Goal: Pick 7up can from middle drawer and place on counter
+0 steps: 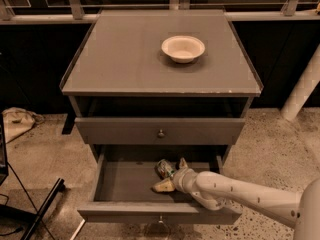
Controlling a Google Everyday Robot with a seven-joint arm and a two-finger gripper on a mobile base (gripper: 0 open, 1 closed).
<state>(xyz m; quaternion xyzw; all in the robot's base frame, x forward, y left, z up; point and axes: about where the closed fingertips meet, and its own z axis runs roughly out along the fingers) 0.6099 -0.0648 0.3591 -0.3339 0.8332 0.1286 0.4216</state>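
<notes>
The 7up can (164, 168) lies on its side in the open middle drawer (125, 183), near the middle of its back. My gripper (171, 175) reaches into the drawer from the right on a white arm. Its fingers are spread. One pale fingertip (163, 186) rests on the drawer floor just in front of the can, and the other sits to the can's right. The can is at the mouth of the fingers and is not lifted. The counter (130, 59) is the grey cabinet top above.
A white bowl (183, 48) sits on the counter at the back right. The drawer above (161, 133) is closed, with a round knob. A black stand leg (42, 204) and a cloth (17, 121) lie on the floor at the left. A white post (302, 91) stands at the right.
</notes>
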